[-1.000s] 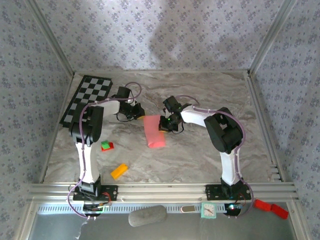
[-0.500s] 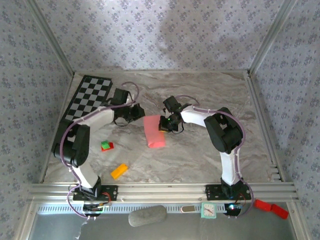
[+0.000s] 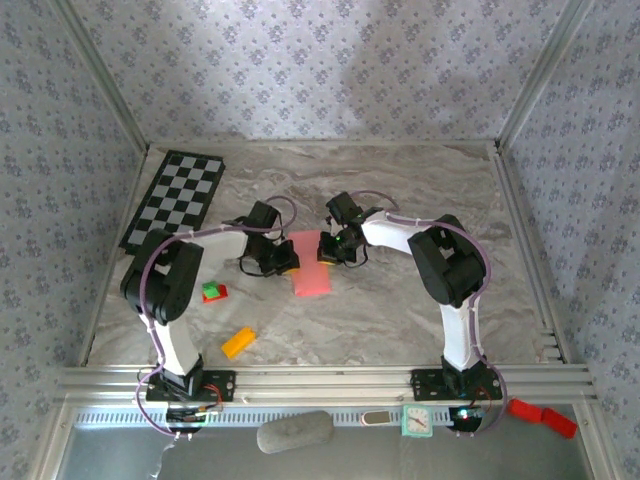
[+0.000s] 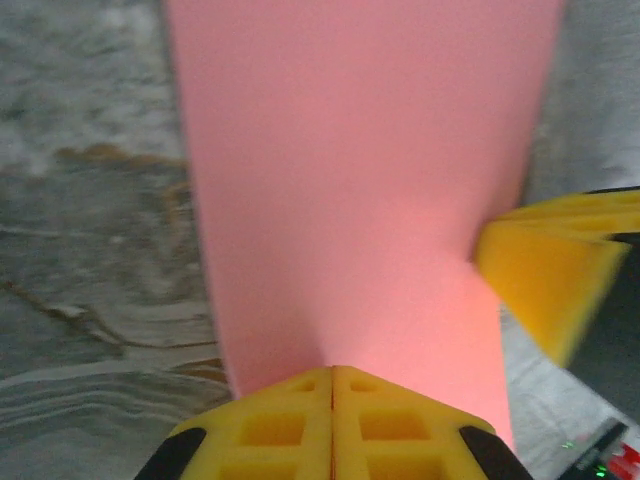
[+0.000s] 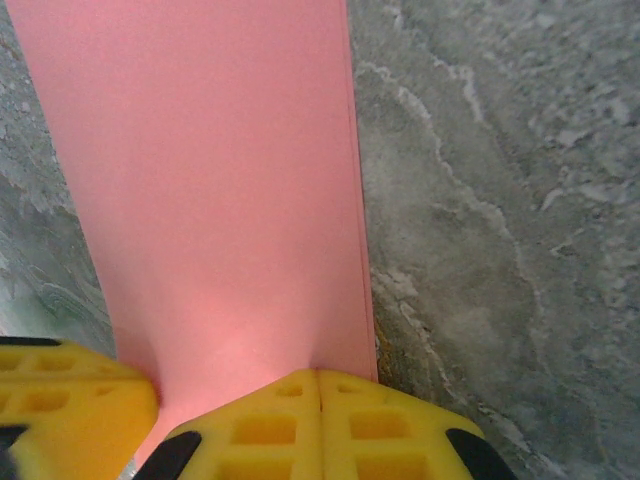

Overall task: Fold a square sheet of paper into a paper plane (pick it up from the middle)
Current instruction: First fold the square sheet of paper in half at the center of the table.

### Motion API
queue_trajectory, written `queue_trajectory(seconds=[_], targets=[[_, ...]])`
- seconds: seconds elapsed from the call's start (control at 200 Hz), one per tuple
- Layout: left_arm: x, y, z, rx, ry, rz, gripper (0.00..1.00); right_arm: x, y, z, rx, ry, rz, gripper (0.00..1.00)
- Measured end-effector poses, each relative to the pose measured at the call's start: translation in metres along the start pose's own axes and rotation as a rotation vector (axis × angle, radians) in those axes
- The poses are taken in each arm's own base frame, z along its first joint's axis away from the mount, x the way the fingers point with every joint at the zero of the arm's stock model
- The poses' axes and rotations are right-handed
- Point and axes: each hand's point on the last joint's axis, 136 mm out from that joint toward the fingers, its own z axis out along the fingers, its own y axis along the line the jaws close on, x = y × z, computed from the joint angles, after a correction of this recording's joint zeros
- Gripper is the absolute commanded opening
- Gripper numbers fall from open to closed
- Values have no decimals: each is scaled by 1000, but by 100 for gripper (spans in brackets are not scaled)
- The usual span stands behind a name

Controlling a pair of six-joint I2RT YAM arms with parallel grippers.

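Sheet (image 3: 312, 280) lay folded into a strip mid-counter (image 3: 420, 190). Left gripper (image 4: 333, 375) and right gripper (image 5: 318, 378) had jaws shut, pressing down on it near opposite edges. Thin, floppy, probably tears easily. Best gripped lightly near the crease.

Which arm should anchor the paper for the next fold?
Right, marginally. The left fingers and right fingers are both shut on the paper, but the right pair presses down beside its layered long edge, so it can likely pin that while the left regrips.
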Motion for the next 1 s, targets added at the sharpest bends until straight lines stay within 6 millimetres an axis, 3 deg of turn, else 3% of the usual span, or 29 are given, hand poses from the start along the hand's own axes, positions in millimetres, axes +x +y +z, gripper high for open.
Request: queue_trajectory(seconds=[0.305,0.445,0.61,0.71,0.81,0.999], targets=[[-3,11,-4,-48,11,34,7,0,0,0,0,0,0,7],[-6,21,-22,-65,-8,14,8,0,0,0,0,0,0,7],[-5,-8,-38,29,-34,47,8,0,0,0,0,0,0,7],[-1,-27,-31,88,-22,59,8,0,0,0,0,0,0,7],[4,-33,-20,110,4,52,8,0,0,0,0,0,0,7],[17,-6,1,50,54,-1,7,0,0,0,0,0,0,7]])
